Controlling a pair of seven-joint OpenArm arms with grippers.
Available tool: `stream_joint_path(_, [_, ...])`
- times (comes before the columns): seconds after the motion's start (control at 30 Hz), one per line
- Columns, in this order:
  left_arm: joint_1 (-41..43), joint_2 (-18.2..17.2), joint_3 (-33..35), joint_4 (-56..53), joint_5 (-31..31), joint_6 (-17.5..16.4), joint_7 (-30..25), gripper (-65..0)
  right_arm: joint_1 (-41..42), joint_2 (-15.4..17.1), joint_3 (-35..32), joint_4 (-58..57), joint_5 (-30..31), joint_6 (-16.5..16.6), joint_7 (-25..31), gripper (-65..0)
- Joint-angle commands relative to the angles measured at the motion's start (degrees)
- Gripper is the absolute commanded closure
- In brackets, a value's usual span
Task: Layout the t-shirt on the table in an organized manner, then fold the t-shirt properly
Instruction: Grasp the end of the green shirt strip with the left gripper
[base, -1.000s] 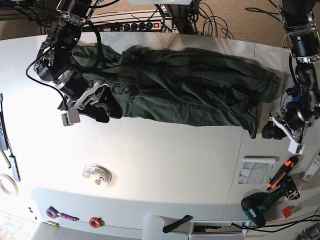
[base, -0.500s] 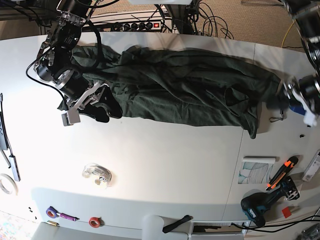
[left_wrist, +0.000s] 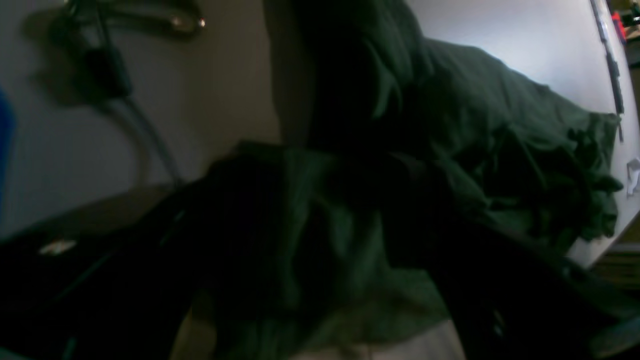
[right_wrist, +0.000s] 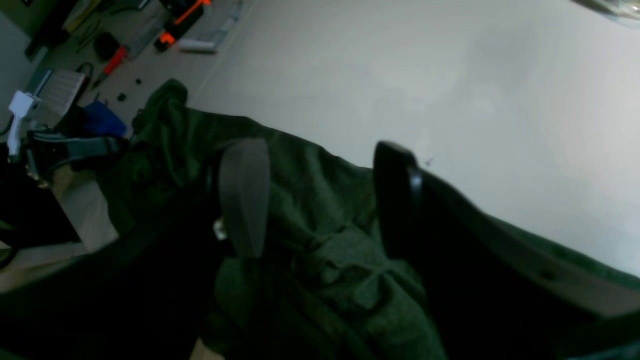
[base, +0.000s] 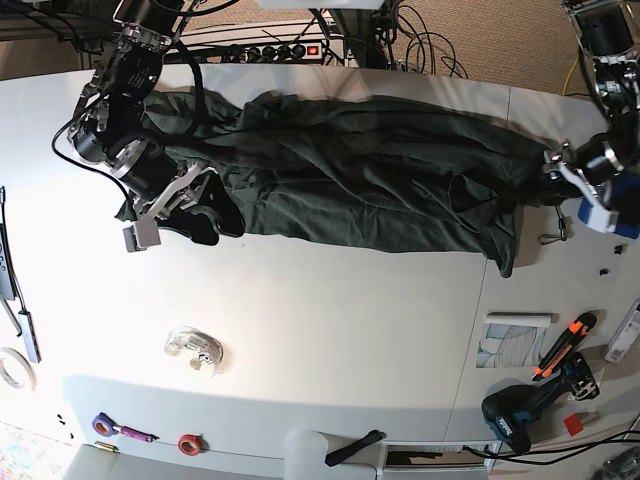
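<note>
moved: my left gripper (base: 553, 178) has shifted sideways and now sits at the shirt's (base: 370, 175) right end
left gripper: wrist view is dark, but the jaws are partly open
right gripper (right_wrist: 320, 195): hasn't budged, jaws spread wide over the shirt's left end, nothing pinched
shirt: bunched in a long rumpled strip across the back of the table, not flat yet
</note>
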Motion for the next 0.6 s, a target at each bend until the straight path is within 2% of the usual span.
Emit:
stream_joint_path(0.0, [-1.2, -1.0, 1.2, 0.7, 0.7, 1.2, 0.3, -40.0, 0.7, 0.5, 0.1, 1.0, 1.4, 0.3, 1.3, -33.0])
stream_joint_path(0.27, [-4.5, -0.9, 7.6, 0.7, 1.4, 2.3, 0.4, -40.0, 0.6, 0.5, 0.1, 1.0, 1.4, 0.3, 1.2, -33.0])
stream_joint_path(0.47, [-4.5, -1.3, 7.6, 0.7, -4.2, 1.0, 4.1, -40.0, 0.6, 0.5, 0.1, 1.0, 1.4, 0.3, 1.2, -33.0])
stream_joint_path(0.57, [-4.8, -1.3, 7.6, 0.8, -4.9, 0.0, 5.1, -40.0, 0.6, 0.5, 0.1, 1.0, 1.3, 0.3, 1.2, -33.0])
